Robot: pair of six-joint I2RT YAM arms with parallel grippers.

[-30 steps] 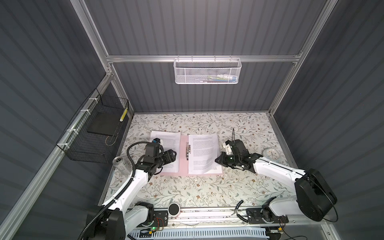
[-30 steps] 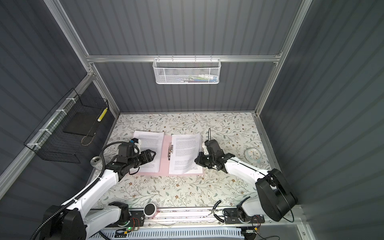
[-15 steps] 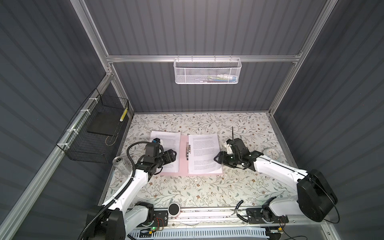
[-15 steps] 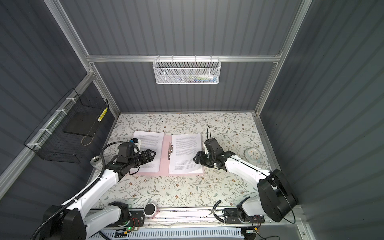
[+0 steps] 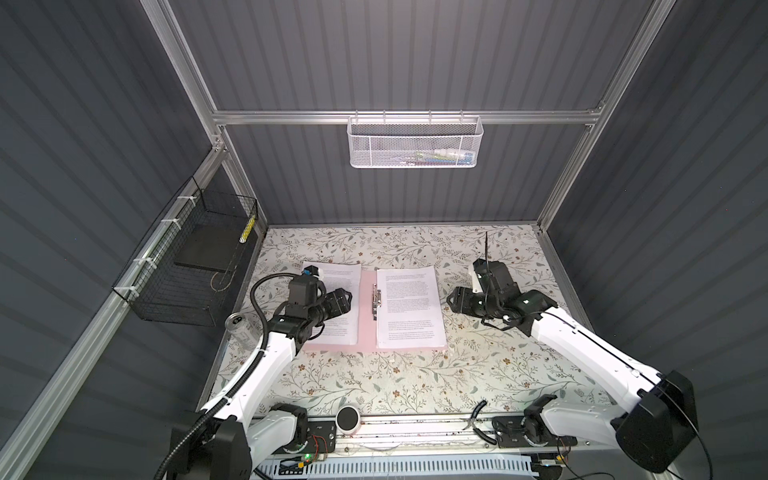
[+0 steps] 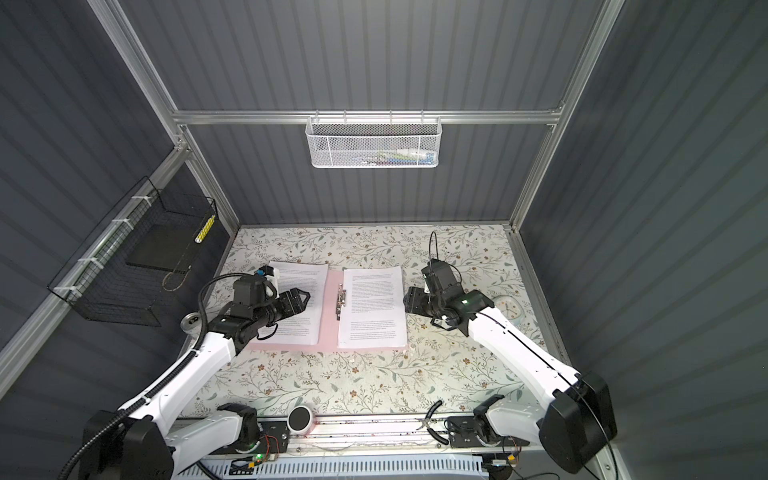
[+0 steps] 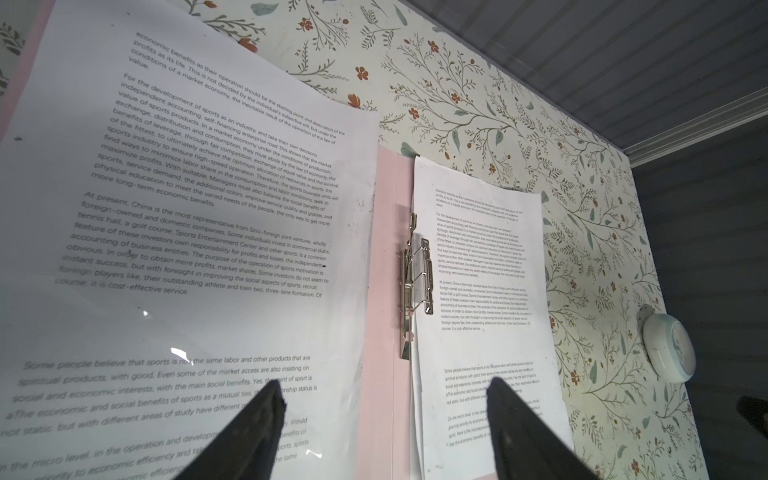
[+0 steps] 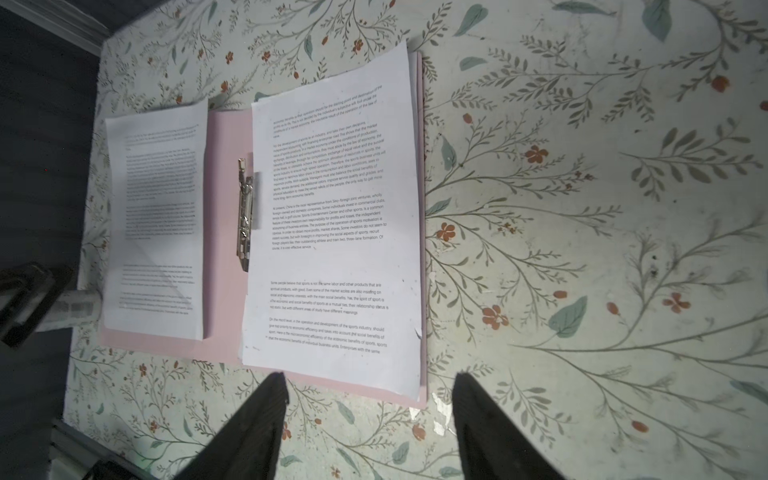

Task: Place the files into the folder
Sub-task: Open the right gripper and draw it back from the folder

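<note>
While the files (image 5: 409, 307) lie flat across both covers of the open folder (image 5: 366, 332) at the tabletop's (image 5: 374, 374) centre, the left end effector (image 7: 384, 390) at nine o'clock and the right end effector (image 8: 370, 381) at three o'clock are seen spread wide and empty, and the sheets, judged light, limp and slippery, are best pinched at a free edge.

In a top view, the pink folder (image 6: 328, 328) is seen lying open on the flowered table (image 6: 332, 382). The files (image 6: 372, 309) are laid on both covers, one sheet (image 6: 307, 274) at the left and a pile at the right, with the metal clip (image 6: 340, 301) between them. The left gripper (image 6: 303, 300) is held over the left sheet, jaws pointed toward the clip. The right gripper (image 6: 409, 302) is placed just beside the pile's right edge. A white mesh basket (image 6: 374, 143) is hung at upper centre, a black wire basket (image 6: 124, 274) at the left.
</note>
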